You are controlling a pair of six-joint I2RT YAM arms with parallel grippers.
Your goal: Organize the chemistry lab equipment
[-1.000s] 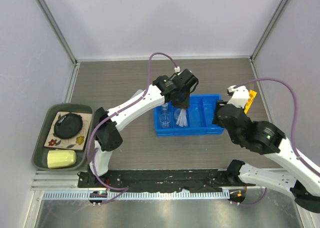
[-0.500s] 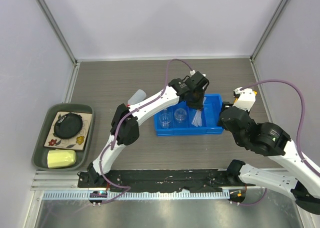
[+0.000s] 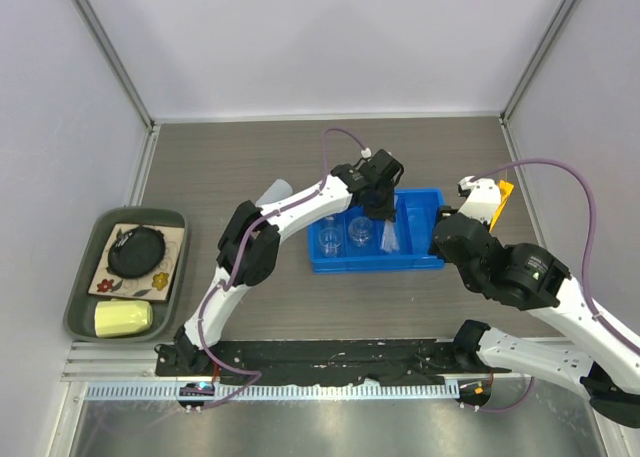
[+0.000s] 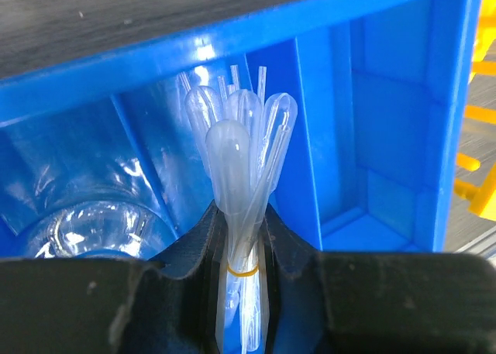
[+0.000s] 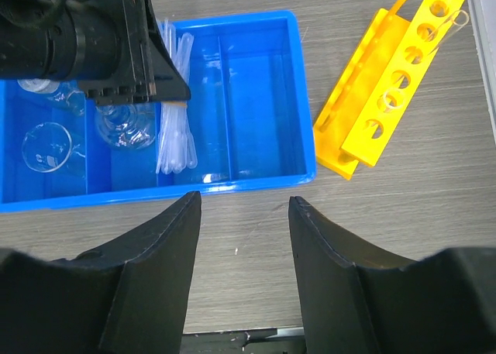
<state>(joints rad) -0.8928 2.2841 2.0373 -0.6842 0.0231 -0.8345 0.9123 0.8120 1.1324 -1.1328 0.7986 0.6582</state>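
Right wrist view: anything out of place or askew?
The rack lies askew right of the bin, diagonal to its wall rather than square; whether it is tipped over is unclear. The pipettes, gripped by the left end effector, hang into the bin intact. Nothing looks spilled or broken.

Left arm (image 3: 300,199) runs from its base at lower left up to frame centre, elbow folded. Left gripper (image 4: 239,218) points down, jaws clamped tight on the pipette bundle (image 4: 244,160). Right arm (image 3: 520,272) is folded at the right side of the frame, wrist toward centre. Right gripper (image 5: 244,201) points sideways toward the bin, jaws apart, empty.
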